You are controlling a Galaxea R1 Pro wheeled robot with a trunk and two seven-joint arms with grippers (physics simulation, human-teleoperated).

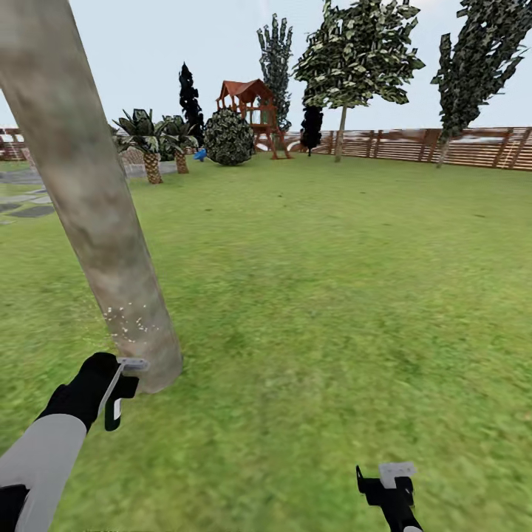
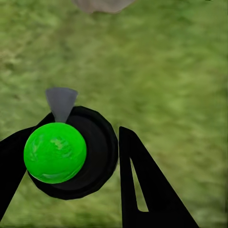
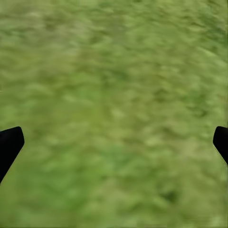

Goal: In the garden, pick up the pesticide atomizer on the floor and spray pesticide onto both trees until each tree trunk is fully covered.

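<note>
1. Your left pincer [image 2: 102, 161] is clamped around the pesticide atomizer [image 2: 71, 152], a small black bottle with a green top in the left wrist view.
2. Judge it light, rigid and smooth; hold the body, leaving the grey nozzle [image 2: 61, 102] free.
3. The atomizer sits just beside the tree trunk [image 1: 96, 222], low near its base, where white droplets [image 1: 125, 318] speckle the bark.
4. Your right pincer [image 3: 114, 142] hangs wide and empty over the lawn [image 1: 332, 295], well apart from the trunk.
</note>
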